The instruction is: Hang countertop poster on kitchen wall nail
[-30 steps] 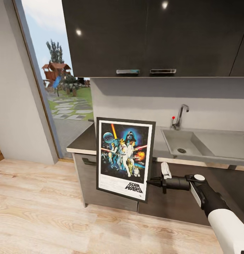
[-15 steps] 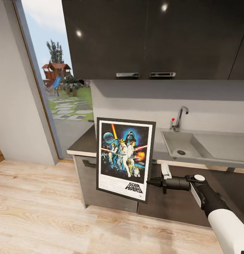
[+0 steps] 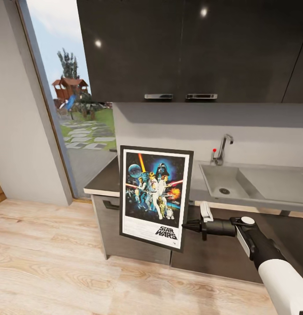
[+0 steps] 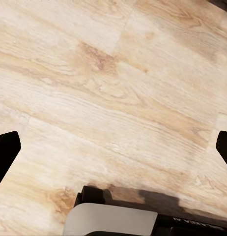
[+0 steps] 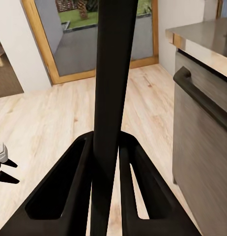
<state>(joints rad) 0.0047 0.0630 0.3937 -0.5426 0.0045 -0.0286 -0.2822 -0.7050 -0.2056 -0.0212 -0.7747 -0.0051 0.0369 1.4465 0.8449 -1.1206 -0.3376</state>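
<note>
Poster (image 3: 155, 197): upright in the air in front of the lower cabinets, clear of the tabletop (image 3: 105, 177), printed side facing my head camera.
Right claw (image 3: 185, 226): I hold the poster by its right edge, low down; in my right wrist view the black frame (image 5: 111, 98) runs straight up between my two fingers (image 5: 74, 182), which press it from both sides.
Left claw (image 4: 113, 147): fingers spread wide, nothing between them, pointing down at the wooden floor (image 4: 118, 88).
Wall nails: I cannot make out any pin on the grey wall (image 3: 203, 127) above the sink (image 3: 225, 179); too small to tell from here.
Step in hand: carrying the poster towards a nail, as I judge it.
How to do it well: keep the frame vertical and the grip firm, since I hold it off-centre and it may swing or slip; raise it slowly, mind the dark upper cabinets (image 3: 186, 48) and the tap (image 3: 223, 148), and find the nail before closing in.
Risk: the lower corner could knock the tabletop edge.
</note>
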